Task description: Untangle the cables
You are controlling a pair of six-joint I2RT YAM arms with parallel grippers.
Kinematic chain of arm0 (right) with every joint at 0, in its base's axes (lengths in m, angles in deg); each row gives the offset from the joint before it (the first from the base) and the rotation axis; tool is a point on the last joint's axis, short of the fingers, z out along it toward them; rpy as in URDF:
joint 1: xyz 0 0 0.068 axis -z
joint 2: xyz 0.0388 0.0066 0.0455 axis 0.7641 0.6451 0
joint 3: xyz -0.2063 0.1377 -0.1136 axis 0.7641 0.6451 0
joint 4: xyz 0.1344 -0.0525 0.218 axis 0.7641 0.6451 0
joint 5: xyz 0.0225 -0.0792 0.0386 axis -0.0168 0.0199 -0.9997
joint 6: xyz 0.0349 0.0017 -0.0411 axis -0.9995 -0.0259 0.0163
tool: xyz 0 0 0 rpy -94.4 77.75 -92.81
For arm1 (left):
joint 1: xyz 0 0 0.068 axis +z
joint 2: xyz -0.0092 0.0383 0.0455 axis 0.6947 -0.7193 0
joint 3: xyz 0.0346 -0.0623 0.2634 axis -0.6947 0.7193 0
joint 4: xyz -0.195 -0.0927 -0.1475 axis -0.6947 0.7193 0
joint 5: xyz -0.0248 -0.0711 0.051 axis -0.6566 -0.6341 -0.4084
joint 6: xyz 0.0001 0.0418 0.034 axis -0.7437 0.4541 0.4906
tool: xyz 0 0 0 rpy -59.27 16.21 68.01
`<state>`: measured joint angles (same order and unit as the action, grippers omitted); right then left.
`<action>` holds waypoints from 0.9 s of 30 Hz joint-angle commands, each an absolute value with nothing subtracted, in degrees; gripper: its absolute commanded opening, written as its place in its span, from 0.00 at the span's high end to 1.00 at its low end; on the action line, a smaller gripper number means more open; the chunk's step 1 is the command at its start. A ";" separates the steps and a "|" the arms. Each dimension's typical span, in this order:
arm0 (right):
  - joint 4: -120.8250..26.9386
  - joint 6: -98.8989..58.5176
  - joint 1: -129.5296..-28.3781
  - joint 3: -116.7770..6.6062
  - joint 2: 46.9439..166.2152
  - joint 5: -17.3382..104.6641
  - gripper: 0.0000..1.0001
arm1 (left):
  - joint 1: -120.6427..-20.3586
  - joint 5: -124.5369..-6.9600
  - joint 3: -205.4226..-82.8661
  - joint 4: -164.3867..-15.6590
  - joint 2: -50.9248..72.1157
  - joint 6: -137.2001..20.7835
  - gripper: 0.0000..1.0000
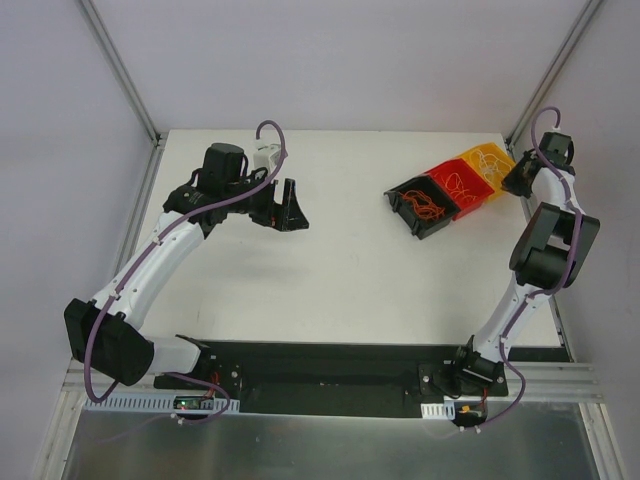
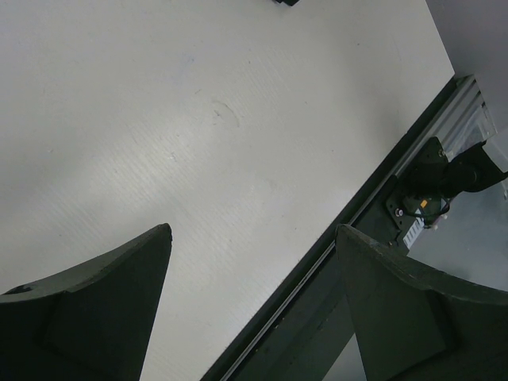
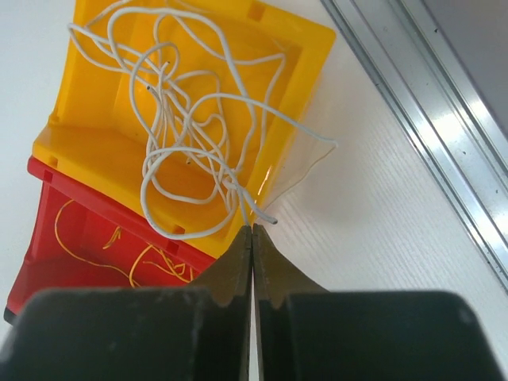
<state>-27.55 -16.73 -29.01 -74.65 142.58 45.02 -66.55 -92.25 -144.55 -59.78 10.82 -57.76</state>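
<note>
A tangle of whitish cable (image 3: pixel 186 119) lies in and over a yellow bin (image 3: pixel 95 155) at the far right of the table. My right gripper (image 3: pixel 252 228) is at that bin's near corner, jaws pressed together with a strand of the white cable pinched at their tips; its free end sticks out to the right. Thin yellow cable (image 3: pixel 151 258) lies in the red bin (image 3: pixel 59 246) beside it. Orange cable (image 1: pixel 426 206) fills the black bin (image 1: pixel 405 210). My left gripper (image 2: pixel 254 230) hangs open over bare table at the left (image 1: pixel 290 205), holding nothing.
The three bins (image 1: pixel 462 185) stand in a diagonal row against the right rear. An aluminium rail (image 3: pixel 429 103) runs along the table's right edge close to the yellow bin. The black base plate (image 2: pixel 317 317) lies under the left gripper's view.
</note>
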 commanded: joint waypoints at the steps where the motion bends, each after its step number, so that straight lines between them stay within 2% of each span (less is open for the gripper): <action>1: -26.19 -16.54 -29.00 -75.25 141.26 46.55 0.99 | -66.94 -93.35 -144.40 -61.20 11.65 -57.79 0.16; 19: -31.45 -21.10 -30.14 -77.27 134.83 39.44 1.00 | -66.94 -93.35 -144.40 -61.20 11.30 -57.79 0.17; 23: -27.78 -21.20 -30.14 -85.34 139.48 39.44 0.99 | -66.94 -93.61 -144.40 -61.20 11.21 -57.88 0.16; 24: -26.11 -19.89 -30.14 -87.53 140.62 39.35 0.90 | -66.94 -93.35 -144.31 -61.20 11.21 -57.79 0.16; 25: -24.18 -18.66 -30.23 -89.12 142.29 39.79 0.77 | -66.94 -93.26 -144.40 -61.20 11.38 -57.88 0.16; 27: -21.97 -15.32 -30.32 -90.89 143.97 40.67 0.70 | -66.94 -93.17 -144.40 -61.20 11.56 -57.79 0.16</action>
